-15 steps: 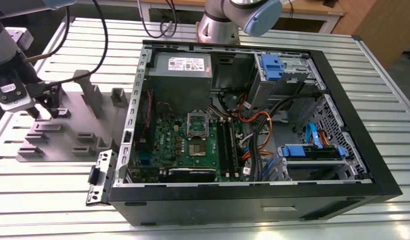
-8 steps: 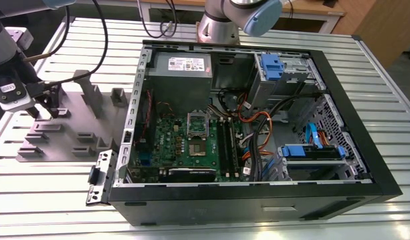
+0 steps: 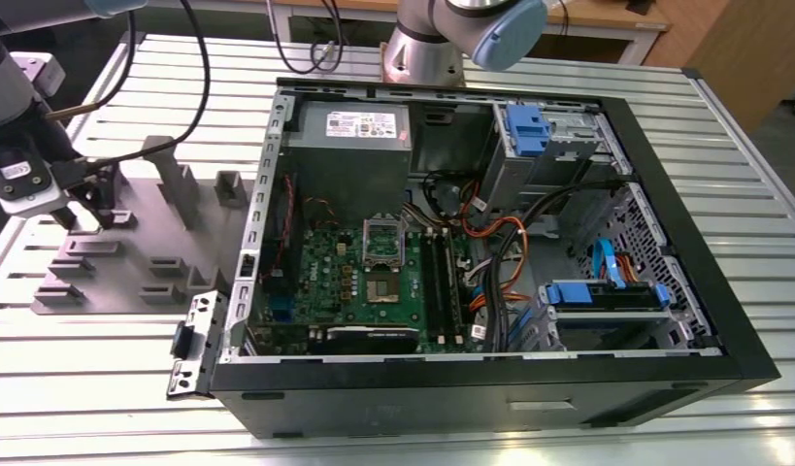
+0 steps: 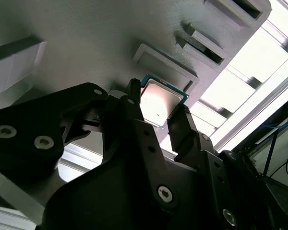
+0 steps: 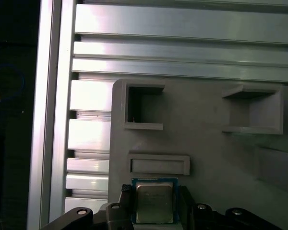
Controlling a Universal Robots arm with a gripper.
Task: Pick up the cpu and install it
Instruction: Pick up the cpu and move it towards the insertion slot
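slatted aluminium table (image 3: 113, 388) carries the open pc case (image 3: 708, 320) with the green motherboard (image 3: 358, 291) inside. grey holder fixture (image 3: 125, 272) sits beside the case on the exterior view's left. gripper (image 3: 89, 219) is over that fixture, well apart from the board. cpu (image 5: 154, 202) sits between its fingers (image 4: 180, 129), which look pinched narrow on two opposite edges. metal lid shows in both wrist views.

step in hand reads as the pick. to do it well, imo:
- grip on the edges only, nothing on the lid or underside
- hold the chip flat to the fixture face so it doesn't cock in the fingers
- stay clear of the raised pocket frame (image 5: 159, 164) just beside it

thin part, small grip area, so slip or twist is the risk. can't tell if the chip touches the fixture or sits just clear.

pose: arm (image 3: 9, 97) reaches in at the exterior view's left edge. wrist points down at the fixture, fingers roughly vertical, far from the socket frame (image 3: 381, 238).
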